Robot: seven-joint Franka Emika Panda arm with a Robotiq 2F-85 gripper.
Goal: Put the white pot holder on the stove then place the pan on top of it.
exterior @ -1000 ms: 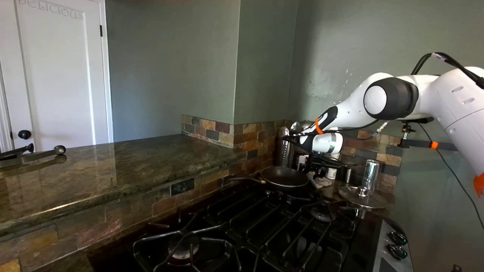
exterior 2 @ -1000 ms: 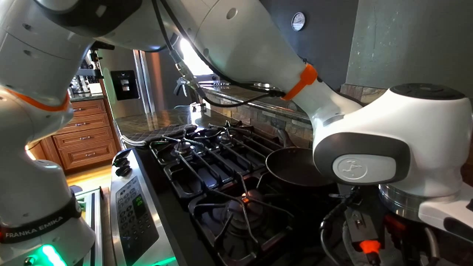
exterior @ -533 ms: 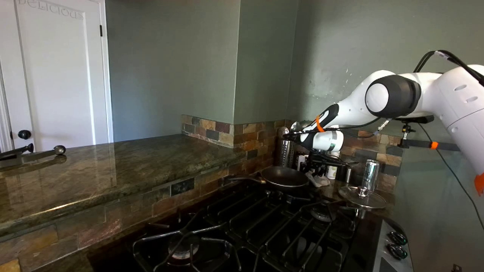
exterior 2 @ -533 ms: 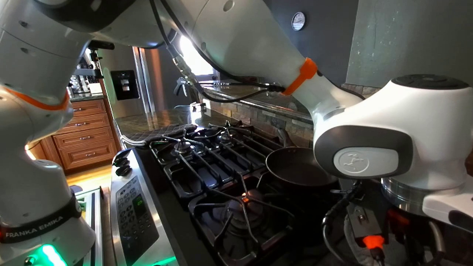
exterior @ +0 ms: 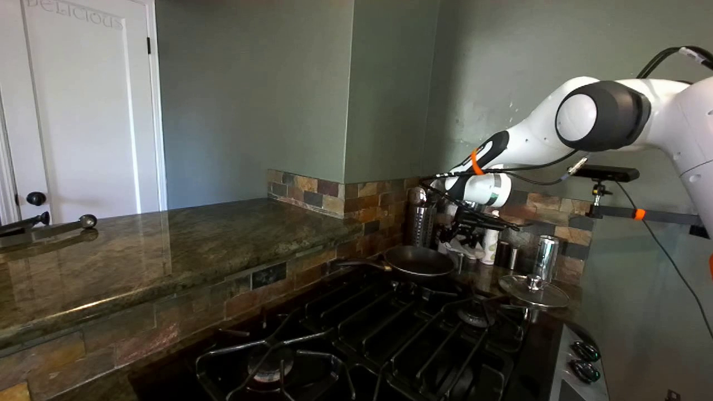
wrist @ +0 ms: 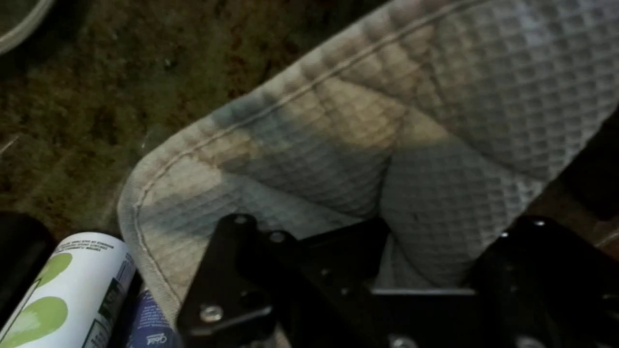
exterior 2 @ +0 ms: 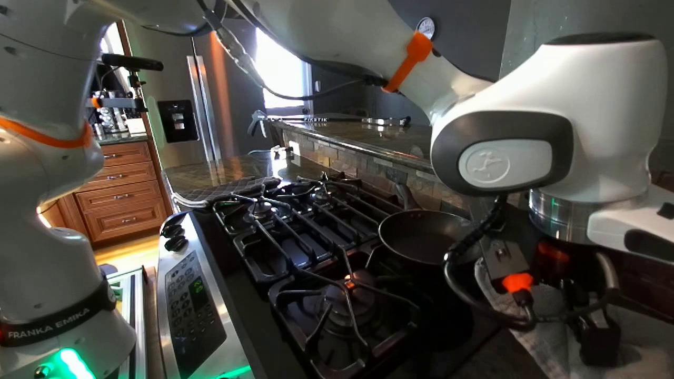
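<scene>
The white pot holder (wrist: 435,130) fills much of the wrist view, its quilted cloth folded and bunched at my gripper (wrist: 387,227). Both fingers show; the cloth lies beyond them. My gripper is shut on the pot holder. In the exterior views the pot holder (exterior: 465,249) shows partly below the gripper, behind the pan, and as pale cloth (exterior 2: 526,321). The dark pan (exterior: 419,260) sits at the stove's corner, its handle toward the tiled wall; it also shows in an exterior view (exterior 2: 416,239). The black stove (exterior: 379,340) has cast-iron grates.
A glass lid (exterior: 533,291) and a steel canister (exterior: 547,257) stand beside the stove. A utensil holder (exterior: 423,224) and a green-dotted white can (wrist: 72,285) are near the gripper. A raised stone ledge (exterior: 195,245) runs along the stove.
The arm and gripper have risen. The pot holder has moved up with the gripper, and more of its cloth shows below the wrist. The pan has not moved.
</scene>
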